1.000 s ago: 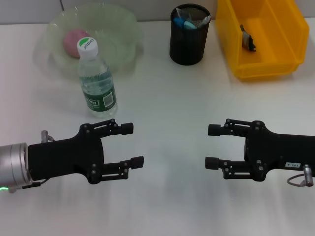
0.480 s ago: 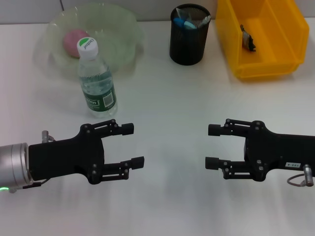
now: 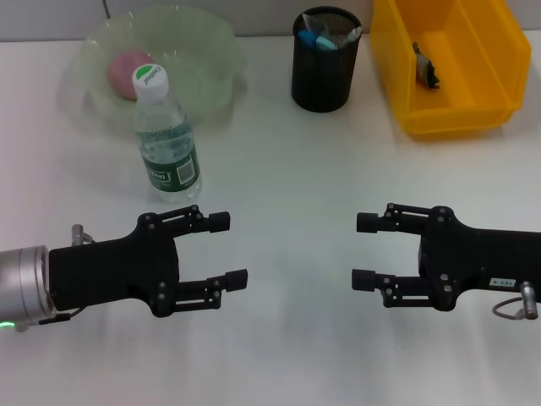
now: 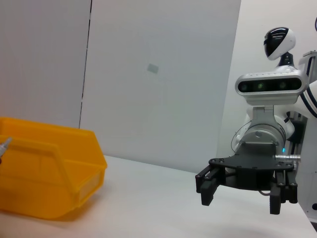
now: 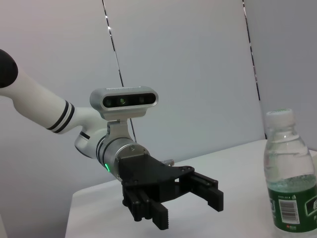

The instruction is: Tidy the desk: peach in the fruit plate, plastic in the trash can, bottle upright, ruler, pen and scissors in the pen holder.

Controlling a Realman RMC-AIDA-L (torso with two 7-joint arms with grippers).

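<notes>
As both arms sit at the near edge of the desk (image 3: 287,169), inventory runs near to far.

1. Left gripper (image 3: 226,249): near-left, fingers spread wide, nothing held. Hangs well above the tabletop, pointing inward.
2. Right gripper (image 3: 365,251): near-right, mirror pose, fingers likewise spread, empty. Well apart from the left one; bare white surface btwn them.
3. Bottle (image 3: 166,139): mid-left, upright, white cap on, green label facing fwd. Stands just in front of the fruit plate, rim overlapping in head view; touching or not, can't tell.
4. Fruit plate (image 3: 215,63): far-left, pale green, wavy rim. Peach (image 3: 127,66) lies inside, partly hidden behind the bottle cap.
5. Pen holder (image 3: 321,80): far-centre, black mesh. Blue handles of scissors (image 3: 319,41) poke out the top w/ other slim items; ruler & pen not told apart.
6. Trash can (image 3: 397,76): far-right, yellow. Small crumpled scrap (image 3: 425,68) inside, prob. the plastic.

Status, as judged: peach, bottle, scissors, plastic all appear placed. Nothing loose left on the tabletop. Task looks complete or v. nearly so; only ruler/pen unconfirmed.

Obstructions: none btwn the grippers and any item. Bottle stands closest to the left arm's reach path, so a tip-over risk if that arm swings fwd.
</notes>
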